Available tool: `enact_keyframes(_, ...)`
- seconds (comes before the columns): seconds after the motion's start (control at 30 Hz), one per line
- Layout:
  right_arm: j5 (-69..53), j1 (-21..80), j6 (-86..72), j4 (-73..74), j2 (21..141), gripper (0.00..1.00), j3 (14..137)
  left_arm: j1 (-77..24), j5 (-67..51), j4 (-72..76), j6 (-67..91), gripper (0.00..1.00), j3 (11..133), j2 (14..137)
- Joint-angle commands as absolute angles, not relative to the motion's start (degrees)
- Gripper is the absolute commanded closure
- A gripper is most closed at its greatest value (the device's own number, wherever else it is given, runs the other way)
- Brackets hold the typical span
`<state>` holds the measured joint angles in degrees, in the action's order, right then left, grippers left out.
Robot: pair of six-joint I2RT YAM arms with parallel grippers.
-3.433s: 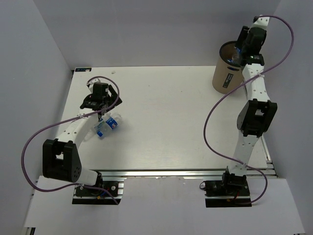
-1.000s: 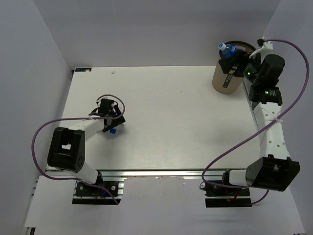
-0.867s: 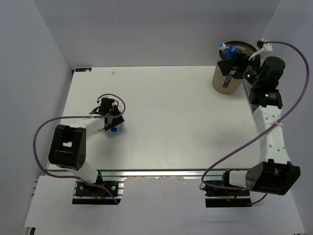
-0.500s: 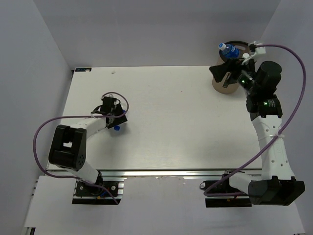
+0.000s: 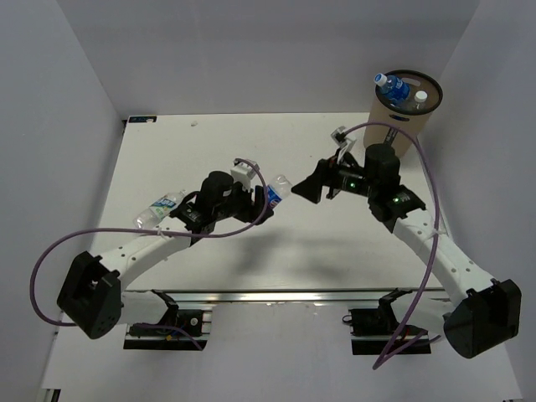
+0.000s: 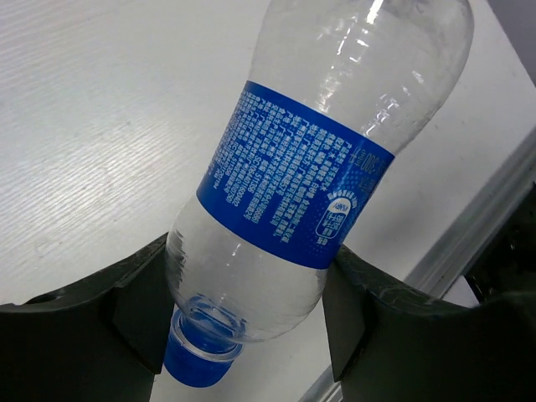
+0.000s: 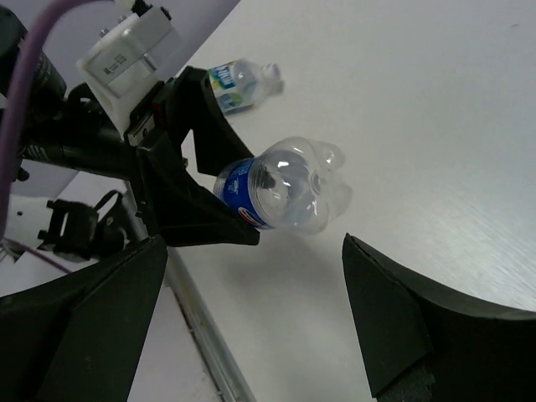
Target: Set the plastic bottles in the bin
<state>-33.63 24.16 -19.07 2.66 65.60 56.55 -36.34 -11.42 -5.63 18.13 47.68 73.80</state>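
My left gripper point(image 5: 258, 203) is shut on a clear plastic bottle point(image 5: 273, 190) with a blue label, held above the table's middle. In the left wrist view the bottle point(image 6: 310, 167) sits between both fingers point(image 6: 138, 306), blue cap away from the camera. My right gripper point(image 5: 316, 186) stands open just right of that bottle, facing it, apart from it. The right wrist view shows the held bottle point(image 7: 280, 193) ahead of the open right gripper point(image 7: 251, 322). Another bottle point(image 5: 159, 209) lies on the table at the left. The tan bin point(image 5: 400, 126) at the back right holds two bottles point(image 5: 391, 85).
The left arm's black fingers and white wrist block point(image 7: 138, 46) fill the upper left of the right wrist view. The second lying bottle point(image 7: 239, 84) is behind them. An aluminium rail point(image 5: 318, 295) runs along the table's near edge. Grey walls enclose the table.
The left gripper closed on the bottle, lifted it and carried it right to the table's middle. The right arm swung from the bin down to face it. A second lying bottle now shows.
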Motion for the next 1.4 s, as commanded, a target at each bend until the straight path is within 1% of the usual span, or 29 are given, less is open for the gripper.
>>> enact_keyframes(0.0, -36.13, 26.28, -22.84, -8.75, 64.16, 0.11, 53.01, -39.71, -14.5, -2.73, 15.82, 0.96, 45.71, 69.97)
enact_keyframes(0.1, -33.85, 26.98, -27.33, -11.68, 64.77, 0.11, 49.57, -42.35, -14.59, -1.23, 15.91, 0.96, 44.65, 68.65)
enact_keyframes(0.3, -28.57, 29.0, -27.95, -9.49, 67.23, 0.11, 49.22, -44.29, -14.68, -0.44, 16.96, 0.98, 44.38, 67.94)
enact_keyframes(0.37, -28.56, 29.35, -29.61, -11.24, 67.93, 0.11, 48.78, -44.56, -14.24, 0.95, 16.88, 0.98, 44.47, 67.5)
enact_keyframes(0.4, -29.26, 29.44, -30.4, -12.47, 68.11, 0.11, 48.17, -44.82, -14.59, 1.4, 16.88, 1.0, 44.39, 67.41)
enact_keyframes(0.47, -30.05, 29.79, -32.25, -17.11, 68.47, 0.15, 47.2, -45.26, -14.94, 2.11, 16.96, 1.0, 44.12, 67.33)
enact_keyframes(0.53, -31.9, 29.97, -34.27, -18.37, 69.34, 0.2, 47.02, -45.35, -13.89, 2.2, 17.14, 1.0, 44.12, 67.41)
enact_keyframes(0.73, -29.36, 30.5, -33.93, -14.33, 70.4, 0.2, 48.08, -45.53, -9.32, 3.95, 18.37, 1.0, 44.3, 67.24)
enact_keyframes(0.77, -29.01, 30.5, -33.66, -14.24, 70.31, 0.22, 47.99, -45.44, -8.97, 4.13, 18.46, 1.0, 44.3, 66.89)
enact_keyframes(0.8, -28.83, 30.5, -33.66, -14.33, 70.23, 0.24, 47.9, -45.53, -8.53, 4.3, 18.54, 1.0, 44.38, 66.8)
enact_keyframes(0.83, -28.83, 30.5, -33.58, -14.5, 70.05, 0.35, 47.81, -45.53, -7.31, 4.65, 18.63, 1.0, 44.3, 66.71)
enact_keyframes(0.87, -28.92, 30.5, -33.49, -14.85, 70.05, 0.5, 47.81, -45.53, -6.95, 4.75, 18.89, 1.0, 44.38, 66.53)
enact_keyframes(0.93, -29.44, 30.59, -33.92, -17.04, 70.05, 0.73, 47.55, -45.53, -7.82, 5.27, 18.46, 1.0, 44.38, 66.53)
enact_keyframes(1.0, -29.27, 30.59, -34.36, -18.54, 69.87, 0.82, 47.11, -45.53, -8.96, 5.27, 18.46, 0.99, 44.56, 66.79)
enact_keyframes(1.03, -28.92, 30.5, -34.28, -18.46, 69.87, 0.86, 47.28, -45.53, -8.7, 5.01, 18.63, 0.9, 44.82, 66.88)
enact_keyframes(1.1, -27.69, 30.5, -33.58, -17.76, 69.96, 0.88, 48.51, -45.53, -4.41, 3.09, 19.24, 0.16, 45.44, 67.06)
enact_keyframes(1.13, -27.08, 30.5, -33.14, -16.45, 69.87, 0.89, 49.04, -45.53, -2.57, 2.38, 19.86, 0.02, 46.14, 67.23)
enact_keyframes(1.27, -19.1, 28.75, -27.27, -8.63, 70.22, 0.9, 56.22, -45.53, 5.42, -2.09, 20.56, 0.02, 48.07, 68.55)
enact_keyframes(1.37, -18.28, 24.98, -25.58, -5.46, 70.66, 0.9, 59.67, -45.53, 9.56, -2.55, 21.97, 0.02, 47.99, 68.82)
